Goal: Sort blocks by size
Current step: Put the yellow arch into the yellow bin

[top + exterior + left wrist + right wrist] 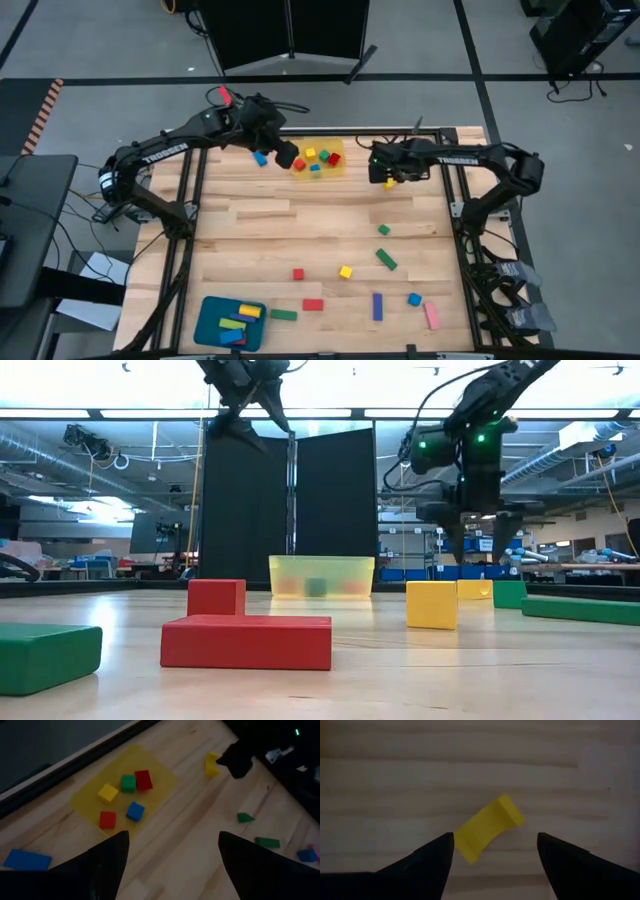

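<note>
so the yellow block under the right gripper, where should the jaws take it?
Across the middle of the yellow block, on its two long sides, coming straight down. It lies flat on the table, skewed to the right gripper, whose jaws stand open above it, so probably rotate the wrist first.

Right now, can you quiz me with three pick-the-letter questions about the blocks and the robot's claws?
1. Where is the yellow tray?
A. at the table's far edge
B. at the near edge
C. off the table

2. How many blocks lie in that tray?
A. two
B. five
C. nine

3. What lies under the right gripper?
A. a red block
B. nothing
C. a yellow block

Answers:
1. A, the high view shows it by the far edge, between both arms.
2. B, the left wrist view shows one yellow, one green, one blue, two red.
3. C, it lies on the wood between open fingers, ungripped.
</note>
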Motion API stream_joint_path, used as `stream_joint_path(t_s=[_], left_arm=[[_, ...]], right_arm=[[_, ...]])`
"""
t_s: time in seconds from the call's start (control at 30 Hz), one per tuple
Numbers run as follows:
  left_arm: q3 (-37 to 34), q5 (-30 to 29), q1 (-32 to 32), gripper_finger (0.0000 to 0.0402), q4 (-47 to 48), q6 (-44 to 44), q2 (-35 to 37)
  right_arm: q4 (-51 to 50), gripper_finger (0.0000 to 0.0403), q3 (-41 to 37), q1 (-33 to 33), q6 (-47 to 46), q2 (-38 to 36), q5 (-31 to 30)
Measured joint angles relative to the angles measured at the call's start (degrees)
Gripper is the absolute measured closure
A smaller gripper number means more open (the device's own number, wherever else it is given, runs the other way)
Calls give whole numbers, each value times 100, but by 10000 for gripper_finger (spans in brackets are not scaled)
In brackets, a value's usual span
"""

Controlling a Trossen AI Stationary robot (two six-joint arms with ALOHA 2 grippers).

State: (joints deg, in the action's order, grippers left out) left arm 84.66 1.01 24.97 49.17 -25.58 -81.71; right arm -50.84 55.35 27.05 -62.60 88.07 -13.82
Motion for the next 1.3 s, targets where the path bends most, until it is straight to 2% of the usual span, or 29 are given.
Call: stream_joint_path(t_s=[0.47,0.6,0.83,1.0,1.3], left_arm=[[0,-310,-33,88,185,129,271],[0,-310,-33,88,156,130,271],[0,-314,-33,88,133,122,271],[0,-335,-33,88,100,118,271],[0,-352,-33,88,90,92,269]], right_arm=[[378,121,-181,827,1008,92,566],[617,121,-517,871,1071,92,796],[1013,131,-825,791,1183,92,826],[1298,169,-887,791,1229,92,783],[1389,267,-887,791,1360,92,754]])
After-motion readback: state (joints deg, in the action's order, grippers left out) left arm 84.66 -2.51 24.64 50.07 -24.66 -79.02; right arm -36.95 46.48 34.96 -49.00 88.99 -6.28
